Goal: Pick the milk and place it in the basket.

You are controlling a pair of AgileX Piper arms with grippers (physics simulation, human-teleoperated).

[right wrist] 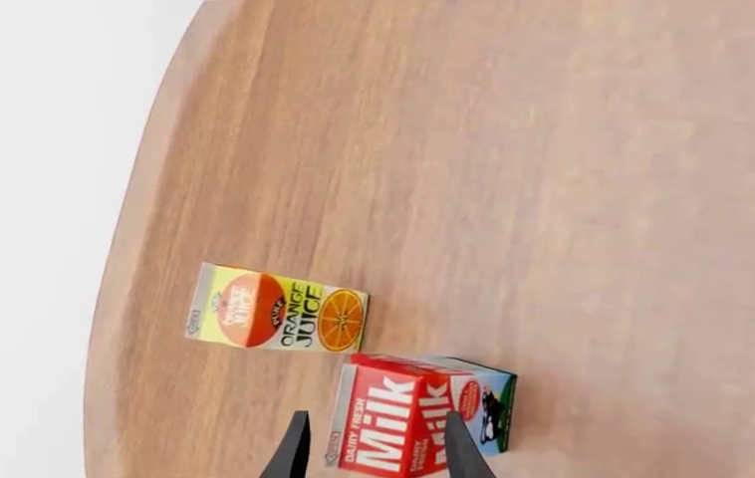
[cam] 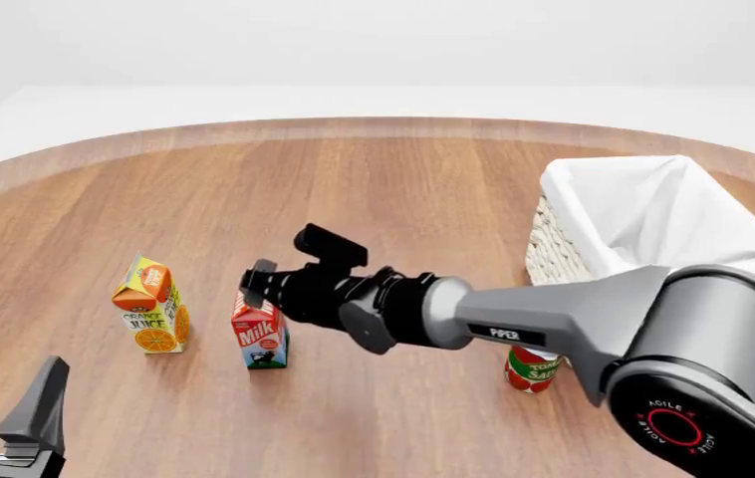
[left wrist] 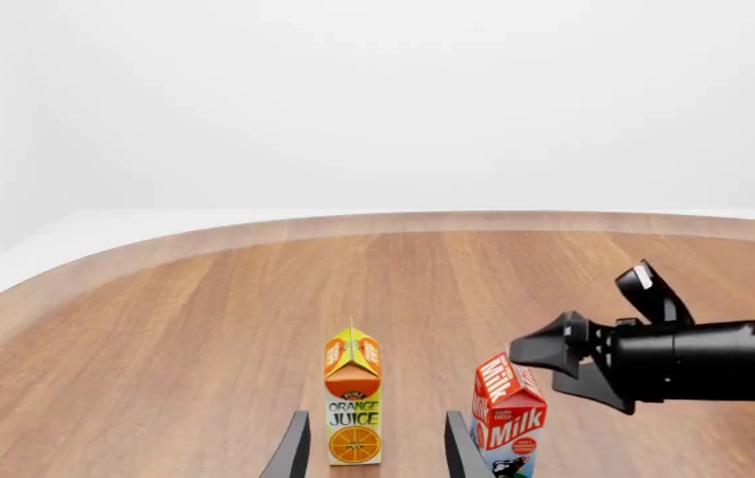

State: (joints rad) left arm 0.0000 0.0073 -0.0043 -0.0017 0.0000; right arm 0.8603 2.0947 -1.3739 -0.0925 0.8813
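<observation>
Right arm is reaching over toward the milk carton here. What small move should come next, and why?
Probably ease the right end effector a bit further onto the milk before closing. Its open fingers already frame the red top in the right wrist view, yet the carton stands on the table ungripped, beside the juice.

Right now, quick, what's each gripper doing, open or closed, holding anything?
Left gripper: jaws open, holding nothing, juice carton ahead of them.
Right gripper: jaws open, at the top of the milk, not closed on it.
</observation>
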